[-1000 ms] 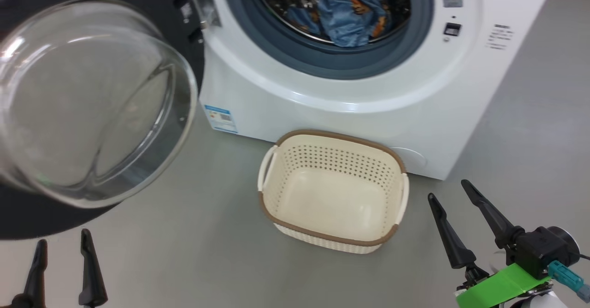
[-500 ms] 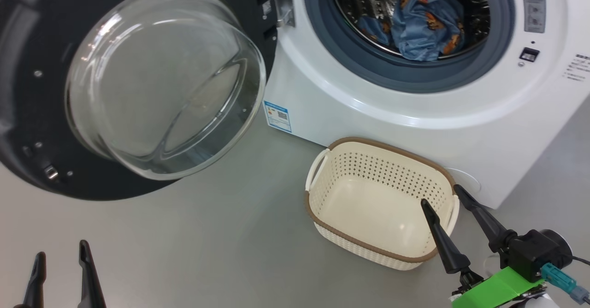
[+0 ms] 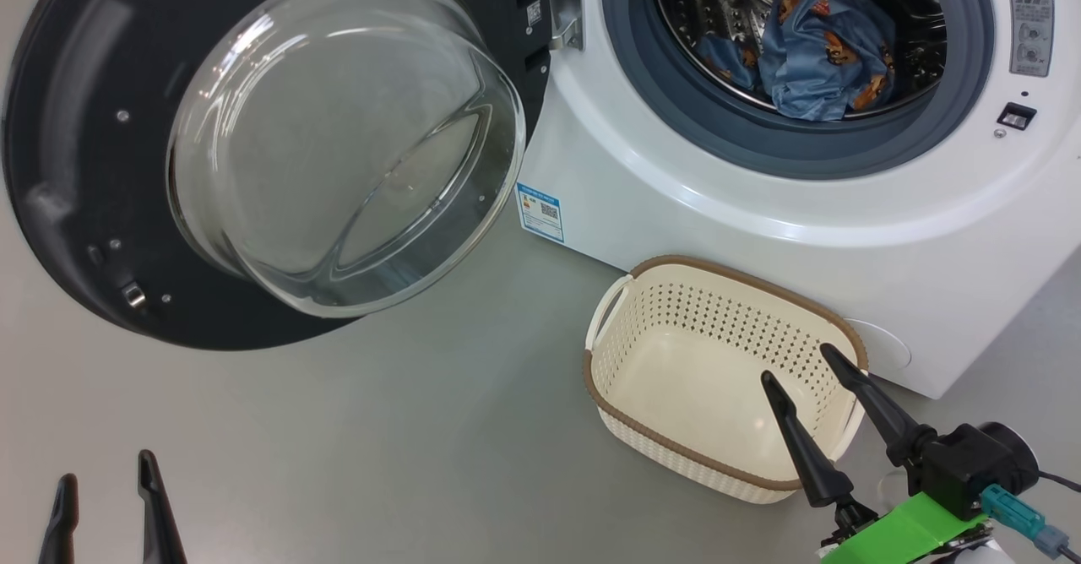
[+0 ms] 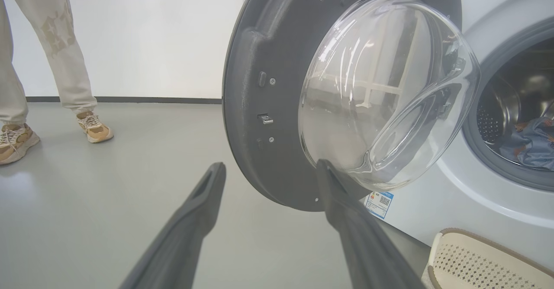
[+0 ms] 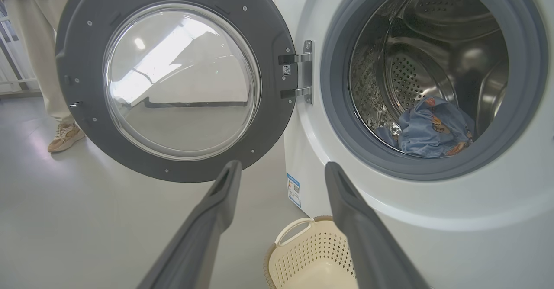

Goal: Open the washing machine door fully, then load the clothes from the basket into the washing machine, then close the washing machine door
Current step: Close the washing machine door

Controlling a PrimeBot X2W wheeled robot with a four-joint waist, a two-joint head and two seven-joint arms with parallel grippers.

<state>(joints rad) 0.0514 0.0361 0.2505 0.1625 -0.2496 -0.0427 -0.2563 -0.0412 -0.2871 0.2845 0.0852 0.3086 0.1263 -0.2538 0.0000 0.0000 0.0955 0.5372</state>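
**While the door stands wide, both pincers hang open and empty**

Because the washing machine door (image 3: pixel 76 176) is swung out to the left on its metal hinge (image 3: pixel 564 7), the mouth of the washing machine (image 3: pixel 718 209) lies uncovered on the far right. The door's bulging glass window (image 3: pixel 338 142) sits on the side turned toward the robot.

The clothes (image 3: pixel 823 62), blue fabric with small orange-brown prints, lie crumpled low in the steel drum (image 3: pixel 718 7), behind the grey gasket (image 3: pixel 642 83). The basket (image 3: pixel 718 319) stands on the grey floor (image 3: pixel 380 446) just in front of the machine, below the opening, and its bare cream bottom shows. A small blue label (image 3: pixel 540 211) is stuck low on the machine's front, left of the basket.

The left pincer (image 3: pixel 106 468) is at the near left, over bare floor, with its fingers spread and nothing between them. The right pincer (image 3: pixel 797 362) is at the near right, also spread wide and holding nothing. From the head its fingertips overlap the basket's right end. They do not touch it.

A person (image 4: pixel 56 42) in pale trousers and tan shoes (image 4: pixel 93 126) stands on the floor to the far left, beyond the door.
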